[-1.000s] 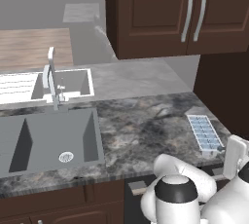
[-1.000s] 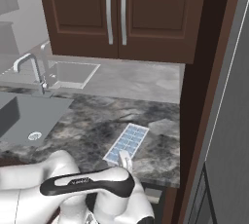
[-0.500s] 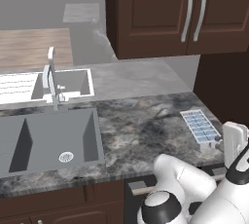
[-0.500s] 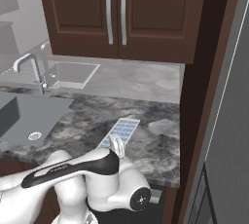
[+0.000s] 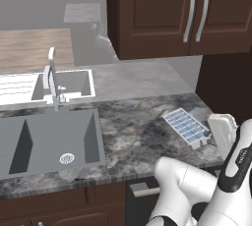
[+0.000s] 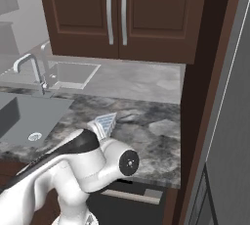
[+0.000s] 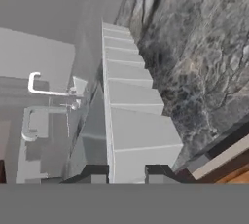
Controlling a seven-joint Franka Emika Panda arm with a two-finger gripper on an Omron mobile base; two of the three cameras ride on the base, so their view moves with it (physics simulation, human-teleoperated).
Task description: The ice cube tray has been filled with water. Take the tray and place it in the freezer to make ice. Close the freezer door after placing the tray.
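Note:
The ice cube tray (image 5: 186, 126) hangs tilted just above the dark granite counter (image 5: 133, 131), its cells showing the pale blue water (image 5: 183, 122). My gripper (image 5: 201, 141) is shut on the tray's near right end. In the hand view the tray (image 7: 129, 116) runs away from the two dark fingertips (image 7: 97, 173), which clamp its near end, with my gripper (image 7: 127, 174) at the bottom. From the right, one corner of the tray (image 6: 103, 123) pokes out behind my arm. A dark grey fridge panel (image 6: 229, 121) fills the right edge; I cannot tell whether it is the freezer door.
A grey sink (image 5: 49, 139) with a faucet (image 5: 53, 80) lies to the left. Dark wood wall cabinets (image 5: 197, 14) hang over the counter's back. A dark wood side panel (image 6: 205, 97) separates the counter from the fridge.
The tray has shifted left and a little away from the counter's front edge, and has turned. My arm has swung up and to the left.

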